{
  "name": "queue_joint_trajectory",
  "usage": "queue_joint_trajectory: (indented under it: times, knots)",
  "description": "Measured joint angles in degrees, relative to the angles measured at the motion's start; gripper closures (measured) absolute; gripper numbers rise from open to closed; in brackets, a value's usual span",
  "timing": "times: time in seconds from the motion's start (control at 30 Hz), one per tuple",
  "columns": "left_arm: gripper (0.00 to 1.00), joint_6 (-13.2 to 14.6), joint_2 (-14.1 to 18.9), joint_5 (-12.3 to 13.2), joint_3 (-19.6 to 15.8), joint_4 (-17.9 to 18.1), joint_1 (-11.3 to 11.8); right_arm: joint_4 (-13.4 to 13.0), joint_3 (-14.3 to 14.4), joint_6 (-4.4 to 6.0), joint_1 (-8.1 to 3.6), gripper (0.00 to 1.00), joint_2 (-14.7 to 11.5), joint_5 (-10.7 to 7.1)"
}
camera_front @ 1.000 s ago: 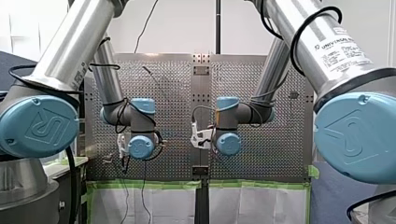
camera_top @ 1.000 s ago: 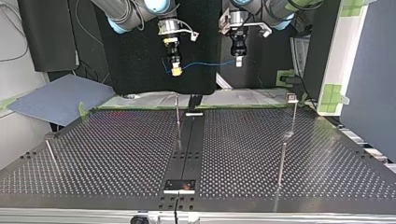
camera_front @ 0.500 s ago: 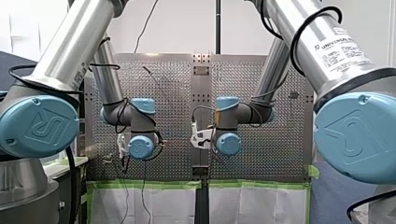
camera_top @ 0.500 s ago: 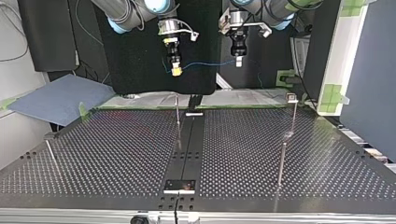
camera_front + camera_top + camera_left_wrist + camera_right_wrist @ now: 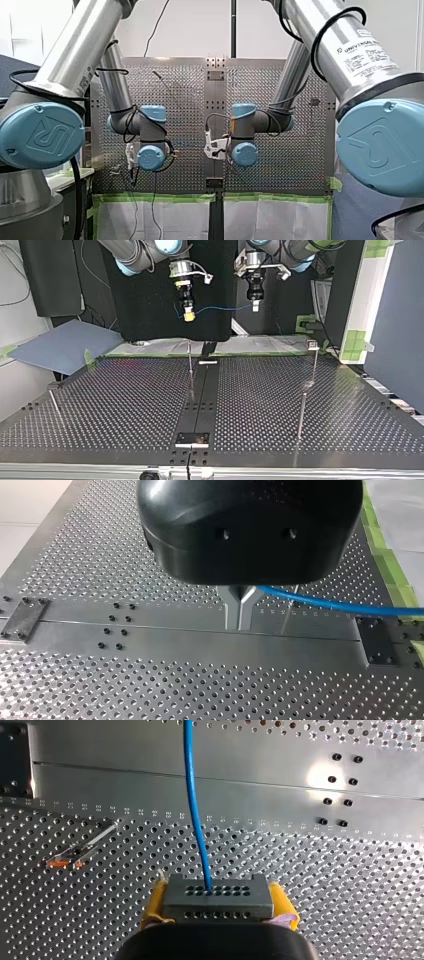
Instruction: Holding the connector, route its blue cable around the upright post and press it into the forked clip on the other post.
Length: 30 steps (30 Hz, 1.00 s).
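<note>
In the right wrist view my right gripper [image 5: 218,909] is shut on a dark grey connector [image 5: 218,895], held between its yellow pads [image 5: 154,906]. The blue cable [image 5: 196,815] leaves the connector and runs ahead over the table. In the left wrist view my left gripper [image 5: 240,624] has its metal fingers shut on the blue cable [image 5: 330,605], which trails off to one side. In the top view both grippers hang high behind the table, my right gripper [image 5: 189,316] at the left and my left gripper [image 5: 255,305] at the right. The blue cable [image 5: 220,308] spans between them.
In the top view, thin upright posts stand on the perforated table [image 5: 125,405]: one near the middle back [image 5: 190,357], two at the right [image 5: 314,362] [image 5: 301,412], and a leaning one at the left [image 5: 54,404]. A dark rail [image 5: 202,395] runs down the middle.
</note>
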Motion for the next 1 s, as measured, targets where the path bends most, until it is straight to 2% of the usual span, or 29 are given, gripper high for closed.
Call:
queue_joint_trajectory:
  times: [0.1, 0.27, 0.47, 0.83, 1.0]
  knots:
    - [0.98, 0.02, 0.01, 0.03, 0.06, 0.03, 0.0, -0.74, 0.13, -0.06, -0.03, 1.0, 0.12, 0.08]
    - [0.98, 0.04, 0.01, 0.04, 0.07, 0.05, 0.01, -2.64, 1.11, 0.56, -0.49, 1.0, 1.92, 1.41]
    - [0.98, 0.04, 0.01, 0.04, 0.08, 0.05, 0.01, -3.2, 1.31, 0.68, -0.56, 1.0, 3.75, 1.83]
    - [0.98, 0.1, -0.03, 0.1, 0.03, 0.0, 0.07, -3.24, 1.33, 0.69, -0.57, 1.0, 3.95, 1.87]
    - [0.98, 0.49, -0.22, 0.83, -0.89, -0.93, 1.55, -3.24, 1.33, 0.69, -0.57, 1.0, 3.95, 1.87]
